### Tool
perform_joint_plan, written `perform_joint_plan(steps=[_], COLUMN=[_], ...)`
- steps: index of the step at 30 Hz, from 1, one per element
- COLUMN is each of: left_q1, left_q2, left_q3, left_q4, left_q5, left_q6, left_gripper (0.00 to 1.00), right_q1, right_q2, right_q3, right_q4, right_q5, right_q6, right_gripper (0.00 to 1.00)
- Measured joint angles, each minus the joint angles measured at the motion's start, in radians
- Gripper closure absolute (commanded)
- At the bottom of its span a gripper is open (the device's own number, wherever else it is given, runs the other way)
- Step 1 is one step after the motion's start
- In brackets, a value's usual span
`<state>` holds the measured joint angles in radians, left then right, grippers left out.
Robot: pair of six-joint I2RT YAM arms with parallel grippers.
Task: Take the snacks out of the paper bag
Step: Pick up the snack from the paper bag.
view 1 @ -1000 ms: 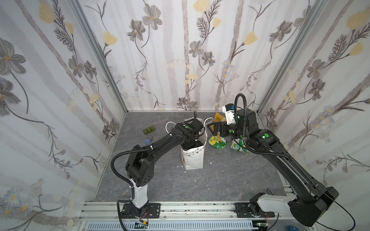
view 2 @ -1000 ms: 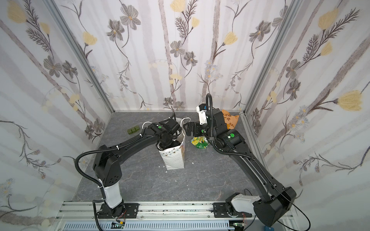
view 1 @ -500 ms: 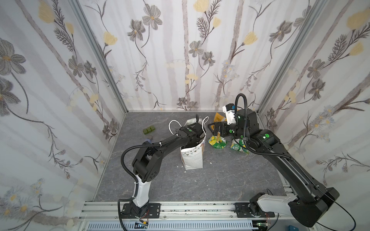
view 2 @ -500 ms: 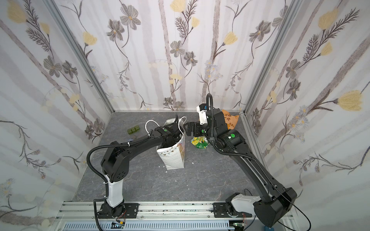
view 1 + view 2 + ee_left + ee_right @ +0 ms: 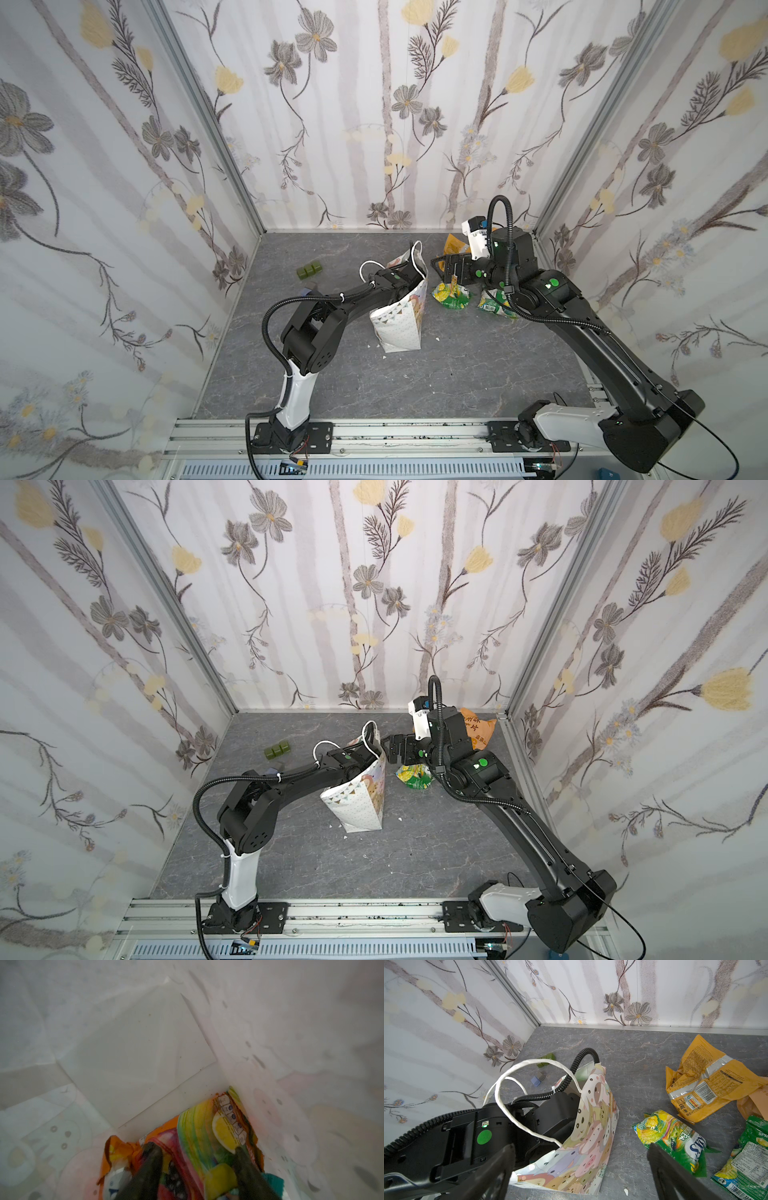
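The white paper bag (image 5: 399, 328) (image 5: 357, 808) stands mid-table, leaning a little, its cartoon-printed side (image 5: 591, 1136) facing my right wrist. My left arm reaches down into it. Inside, my left gripper (image 5: 194, 1148) is shut on an orange, rainbow-striped snack packet (image 5: 199, 1126) lying on the bag floor (image 5: 135, 1053); a teal packet (image 5: 272, 1180) shows beside it. My right gripper (image 5: 442, 270) (image 5: 580, 1147) hovers open and empty just right of the bag's rim. Outside lie an orange-yellow packet (image 5: 708, 1084) (image 5: 478, 729) and two green-and-yellow ones (image 5: 672, 1136) (image 5: 749, 1157).
Three dark green blocks (image 5: 308, 271) sit at the back left of the table, with a small blue-grey block (image 5: 537, 1079) nearer the bag. Flowered walls close in the left, back and right. The bag's white cord handles (image 5: 512, 1093) loop over my left arm.
My left gripper has gone deeper into the bag and its jaws have narrowed onto the packet. The bag's rim and handles shifted. The right arm has stayed put.
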<state>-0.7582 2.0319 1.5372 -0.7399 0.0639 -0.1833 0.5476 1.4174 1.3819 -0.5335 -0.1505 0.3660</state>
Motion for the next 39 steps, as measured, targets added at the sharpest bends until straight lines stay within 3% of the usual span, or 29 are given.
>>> perform_joint_plan(steps=[8, 39], left_q1=[0.001, 0.000], left_q2=[-0.011, -0.137], left_q3=[0.014, 0.172], left_q4=[-0.031, -0.211], left_q5=[-0.007, -0.018], left_q6=[0.003, 0.004], left_gripper=[1.00, 1.00], right_q1=[0.000, -0.001], right_q2=[0.022, 0.085], right_q3=[-0.010, -0.020], right_q4=[0.002, -0.009], right_q5=[0.000, 0.003], right_q6=[0.008, 0.018], right_gripper=[0.01, 0.01])
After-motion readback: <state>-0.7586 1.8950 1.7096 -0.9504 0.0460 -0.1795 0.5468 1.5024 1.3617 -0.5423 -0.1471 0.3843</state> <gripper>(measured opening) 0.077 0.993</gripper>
